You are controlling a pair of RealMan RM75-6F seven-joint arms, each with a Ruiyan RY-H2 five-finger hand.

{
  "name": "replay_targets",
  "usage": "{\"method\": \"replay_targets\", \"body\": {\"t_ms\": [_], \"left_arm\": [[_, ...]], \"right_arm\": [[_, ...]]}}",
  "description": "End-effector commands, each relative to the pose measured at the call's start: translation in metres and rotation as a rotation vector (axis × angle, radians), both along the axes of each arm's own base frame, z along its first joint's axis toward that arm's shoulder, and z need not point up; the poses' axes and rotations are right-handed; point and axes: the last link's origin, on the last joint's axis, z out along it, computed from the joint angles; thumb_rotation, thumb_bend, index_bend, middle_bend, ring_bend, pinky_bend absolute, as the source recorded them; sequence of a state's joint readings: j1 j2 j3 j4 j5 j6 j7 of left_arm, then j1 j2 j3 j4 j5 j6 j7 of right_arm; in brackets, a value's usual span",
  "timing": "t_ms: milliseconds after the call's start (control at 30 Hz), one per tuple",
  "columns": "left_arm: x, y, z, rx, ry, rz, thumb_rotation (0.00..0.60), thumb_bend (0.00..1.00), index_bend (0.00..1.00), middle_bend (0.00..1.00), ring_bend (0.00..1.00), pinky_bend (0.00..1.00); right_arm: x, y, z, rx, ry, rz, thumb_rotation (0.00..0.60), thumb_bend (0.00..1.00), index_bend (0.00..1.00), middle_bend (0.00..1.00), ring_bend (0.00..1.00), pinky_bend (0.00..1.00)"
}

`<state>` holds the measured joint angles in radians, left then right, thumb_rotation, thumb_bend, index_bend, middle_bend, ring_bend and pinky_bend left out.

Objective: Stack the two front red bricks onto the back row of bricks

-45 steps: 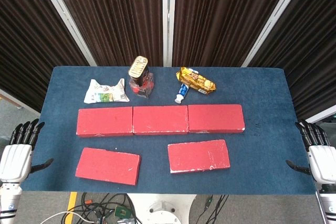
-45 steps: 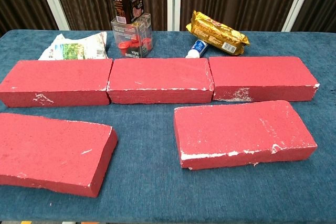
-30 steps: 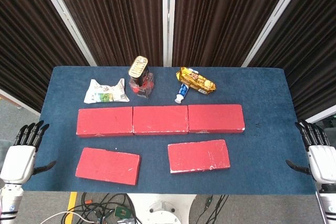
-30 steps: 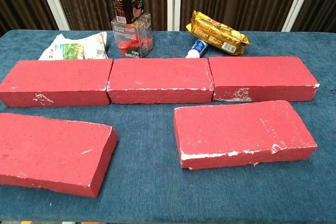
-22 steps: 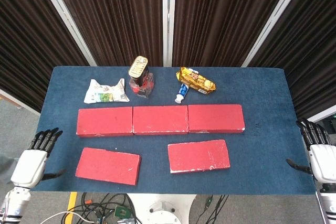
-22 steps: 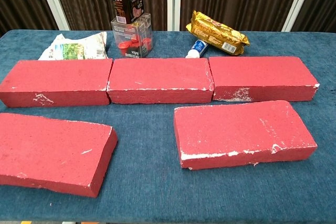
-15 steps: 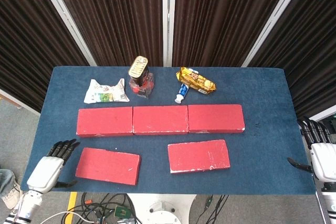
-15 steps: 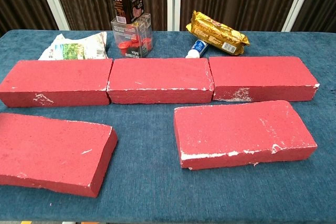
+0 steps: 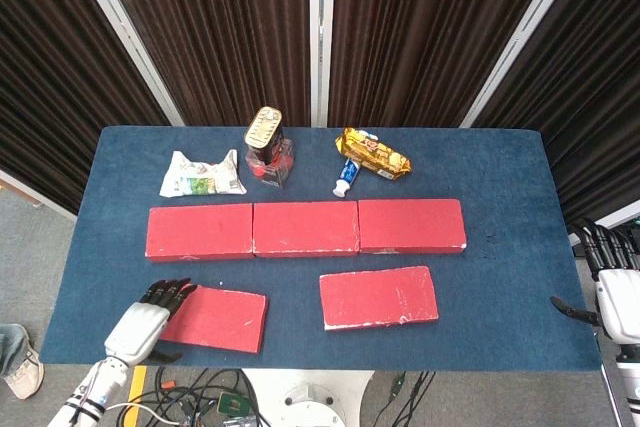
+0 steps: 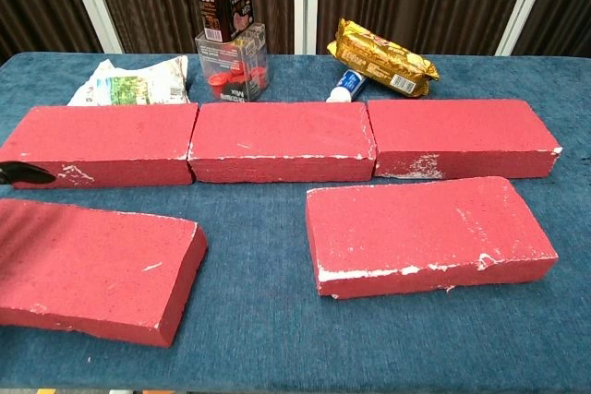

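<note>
Two red bricks lie at the front of the blue table: the left one (image 9: 220,318) (image 10: 92,269) slightly skewed, the right one (image 9: 378,297) (image 10: 429,232). Behind them, three red bricks (image 9: 305,228) (image 10: 282,140) form an end-to-end back row. My left hand (image 9: 145,324) hovers at the left end of the front left brick, fingers spread over its corner and holding nothing. In the chest view only a dark fingertip (image 10: 23,173) shows at the left edge. My right hand (image 9: 615,282) hangs off the table's right side, fingers apart and empty.
Along the back stand a tin can (image 9: 265,131) on a clear box of red items (image 9: 272,164), a crumpled packet (image 9: 203,175), a gold snack bag (image 9: 373,151) and a small tube (image 9: 346,177). Cables (image 9: 200,392) lie on the floor below the front edge.
My left hand has swung in from beyond the table's left side to the left end of the front left brick. The right hand drifted slightly outward. No brick has moved.
</note>
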<state>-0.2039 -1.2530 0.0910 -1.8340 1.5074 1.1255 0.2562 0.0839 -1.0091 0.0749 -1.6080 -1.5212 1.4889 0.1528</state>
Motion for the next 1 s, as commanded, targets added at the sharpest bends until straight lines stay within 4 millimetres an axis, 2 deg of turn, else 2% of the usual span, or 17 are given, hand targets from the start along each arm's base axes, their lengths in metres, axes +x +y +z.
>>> {"method": "replay_targets", "body": {"t_ms": [33,433,1000], "left_arm": [[0.002,0.005,-0.009,-0.005,0.013,-0.009,0.6,0.0,0.0,0.0,0.0,0.0],[0.009,0.023,-0.031,-0.099,0.038,-0.014,0.6,0.0,0.0,0.0,0.0,0.0],[0.019,0.046,-0.035,-0.183,0.031,0.023,0.6,0.0,0.0,0.0,0.0,0.0]], "right_arm": [[0.0,0.0,0.0,0.0,0.001,0.0,0.6,0.0,0.0,0.0,0.0,0.0],[-0.004,0.0,-0.001,0.002,0.002,-0.012,0.6,0.0,0.0,0.0,0.0,0.0],[-0.011,-0.001,0.001,-0.009,0.0,-0.03,0.6,0.0,0.0,0.0,0.0,0.0]]}}
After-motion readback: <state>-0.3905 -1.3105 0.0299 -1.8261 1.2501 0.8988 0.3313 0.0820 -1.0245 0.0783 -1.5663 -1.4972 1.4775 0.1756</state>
